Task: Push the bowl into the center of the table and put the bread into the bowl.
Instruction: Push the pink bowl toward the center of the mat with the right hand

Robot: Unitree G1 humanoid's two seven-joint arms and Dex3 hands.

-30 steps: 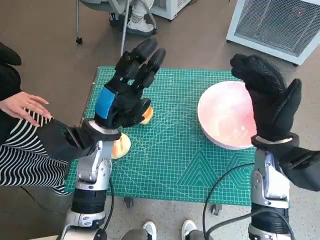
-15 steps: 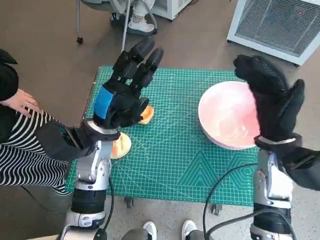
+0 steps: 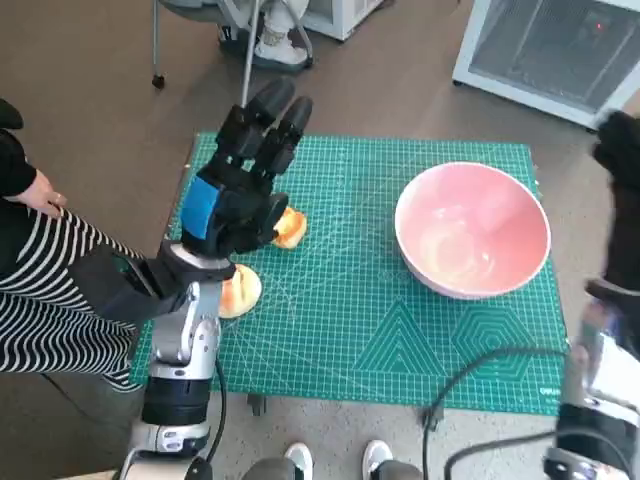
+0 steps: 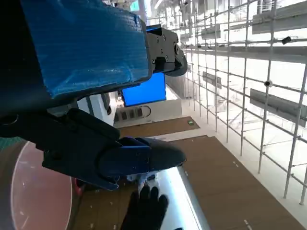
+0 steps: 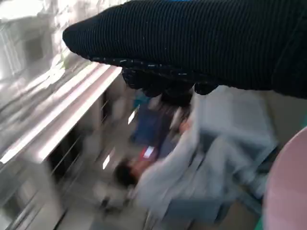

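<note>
The pink bowl (image 3: pixel 472 230) stands empty on the right half of the green mat (image 3: pixel 350 320); its rim also shows in the left wrist view (image 4: pixel 29 191) and the right wrist view (image 5: pixel 290 191). One piece of bread (image 3: pixel 291 229) lies left of centre, half hidden under my left hand (image 3: pixel 240 185). A second piece of bread (image 3: pixel 241 292) lies by my left wrist. The left hand hovers above the mat with its fingers stretched out, holding nothing. My right hand (image 3: pixel 622 190) is blurred at the picture's right edge, beyond the bowl, empty; its glove (image 4: pixel 146 211) shows spread fingers.
A person in a striped garment (image 3: pixel 50 290) sits close to the table's left side, one hand (image 3: pixel 40 190) near the edge. A white appliance (image 3: pixel 560 50) stands beyond the far right corner. Chair legs and feet (image 3: pixel 270 40) are behind the table.
My right hand has swung away from over the bowl to the table's right edge. The left hand has drifted slightly left. The person's hand has drawn back to the left.
</note>
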